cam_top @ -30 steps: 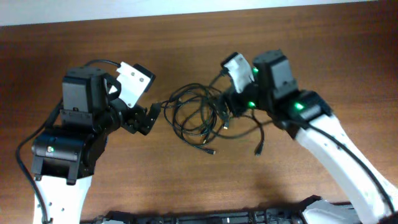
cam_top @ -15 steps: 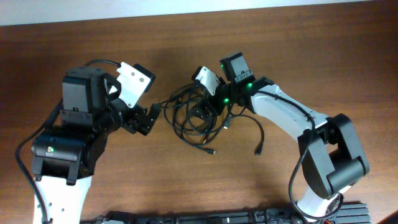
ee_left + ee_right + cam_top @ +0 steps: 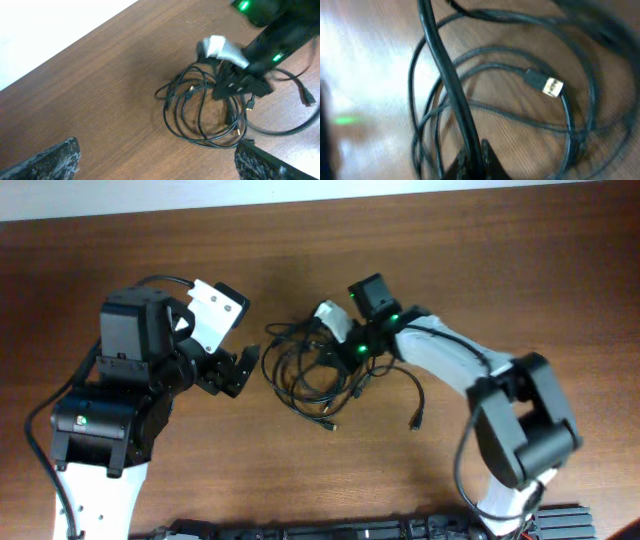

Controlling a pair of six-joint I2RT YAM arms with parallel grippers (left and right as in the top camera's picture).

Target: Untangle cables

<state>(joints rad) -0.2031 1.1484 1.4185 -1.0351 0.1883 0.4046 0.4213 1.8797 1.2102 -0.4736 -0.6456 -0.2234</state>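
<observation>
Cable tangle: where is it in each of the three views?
Overhead: cable tangle at centre of frame.
Left wrist: right of centre, beneath the right gripper.
Right wrist: fills the frame, one strand pinched in the jaws at the bottom.
Shared landmark: the right gripper, shut on a strand.

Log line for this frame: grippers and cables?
left gripper: open, left of cables, apart | right gripper: shut on one strand of the tangle | cables: tangled on table
</observation>
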